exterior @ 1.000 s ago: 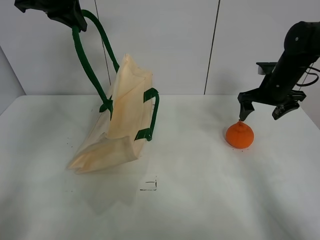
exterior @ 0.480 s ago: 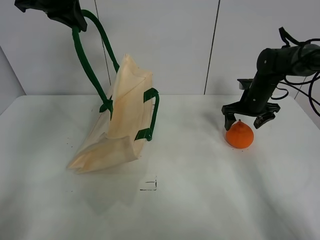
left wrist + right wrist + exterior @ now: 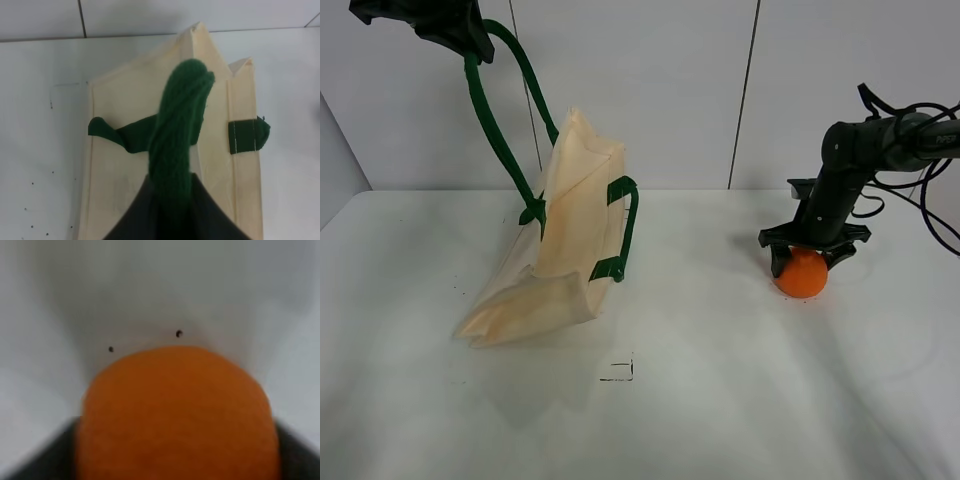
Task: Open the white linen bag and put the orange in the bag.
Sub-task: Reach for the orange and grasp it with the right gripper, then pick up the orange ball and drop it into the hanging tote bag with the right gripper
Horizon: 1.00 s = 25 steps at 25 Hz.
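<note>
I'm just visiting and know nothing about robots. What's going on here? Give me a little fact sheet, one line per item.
Bag: cream cloth tote bag, tilted, its lower end on the white table
Left claw: shut on the bag's dark green strap handle, held high
Fruit: small round orange fruit, resting on the table, apart from the bag
Right claw: down around the fruit, a finger on each side; grip not certain

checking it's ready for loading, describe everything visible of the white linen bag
The white linen bag is cream cloth with dark green straps and tabs. The left gripper is shut on one green strap handle, holding the bag's top up while its creased bottom rests on the table, tilted. The second handle hangs down its side.
</note>
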{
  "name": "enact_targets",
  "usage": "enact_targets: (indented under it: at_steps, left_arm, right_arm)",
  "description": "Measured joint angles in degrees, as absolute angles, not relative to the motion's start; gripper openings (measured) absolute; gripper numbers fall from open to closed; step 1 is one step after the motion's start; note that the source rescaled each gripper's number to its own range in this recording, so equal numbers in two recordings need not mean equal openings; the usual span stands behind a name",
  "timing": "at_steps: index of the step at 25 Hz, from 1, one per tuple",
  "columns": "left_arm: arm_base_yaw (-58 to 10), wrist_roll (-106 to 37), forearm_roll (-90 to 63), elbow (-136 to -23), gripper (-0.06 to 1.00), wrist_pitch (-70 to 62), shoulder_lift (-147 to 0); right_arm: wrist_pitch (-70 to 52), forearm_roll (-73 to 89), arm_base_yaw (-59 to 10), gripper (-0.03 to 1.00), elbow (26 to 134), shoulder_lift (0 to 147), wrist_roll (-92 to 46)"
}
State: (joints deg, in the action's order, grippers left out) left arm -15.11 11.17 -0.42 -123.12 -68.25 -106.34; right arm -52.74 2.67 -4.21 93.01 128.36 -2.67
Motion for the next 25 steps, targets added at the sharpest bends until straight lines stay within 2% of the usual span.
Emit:
enact_targets:
  at_steps: [2,3,4,13,17,25]
  left_arm:
    - [-15.11,11.17,-0.42,-123.12,0.0,-68.25,-106.34]
    - [-15.11,11.17,-0.42,-123.12,0.0,-68.25,-106.34]
    - [-15.11,11.17,-0.42,-123.12,0.0,-68.25,-106.34]
    - [-15.11,11.17,-0.71,-123.12,0.0,-68.25,-106.34]
    - [-15.11,11.12,-1.33,-123.12,0.0,-68.25,-106.34]
    - [-15.11,11.12,-1.92,-123.12,0.0,-68.25,-106.34]
  right_arm:
    - [-53.39,2.67,-4.21,0.2,93.01,128.02,-2.67]
    - [-53.71,2.72,-4.21,0.04,93.12,127.55,-2.67]
    - [-54.05,2.92,-4.21,0.0,93.2,126.85,-2.73]
    - [-53.95,12.95,-4.21,0.01,93.32,114.47,-6.57]
    - [-56.28,21.57,-5.37,0.01,97.79,111.16,-9.73]
    - [-58.21,24.68,-16.9,0.01,111.36,113.66,-10.0]
